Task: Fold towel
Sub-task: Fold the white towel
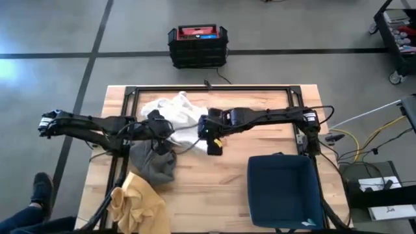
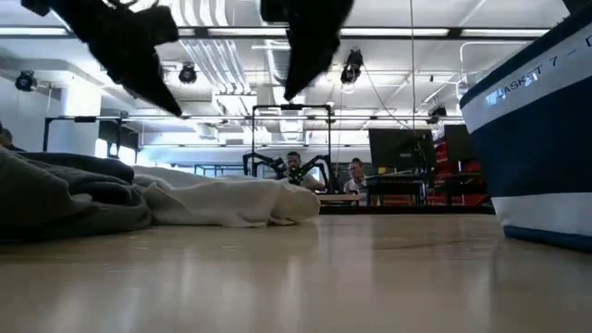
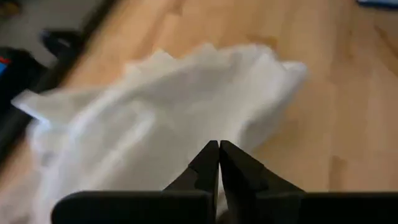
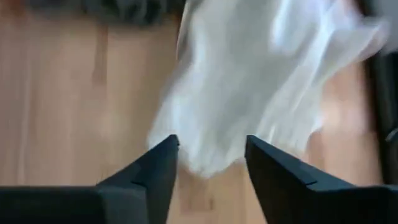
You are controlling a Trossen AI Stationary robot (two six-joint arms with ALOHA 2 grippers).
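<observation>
A crumpled white towel [image 1: 177, 116] lies on the wooden table [image 1: 260, 146], toward its far side; the low view shows it [image 2: 231, 199] lying in a low heap. My left gripper [image 3: 219, 147] is shut and hovers above the towel's left part [image 1: 164, 130], with nothing between its fingers. My right gripper [image 4: 211, 142] is open at the towel's right edge [image 1: 204, 130]; the towel's edge [image 4: 205, 163] lies beyond its fingertips. In the low view both grippers hang clear above the table.
A grey towel [image 1: 155, 162] lies bunched just nearer than the white one, and a tan cloth [image 1: 138, 205] at the near left. A dark blue basket [image 1: 283, 192] stands at the near right. Bare wood lies between the towels and the basket.
</observation>
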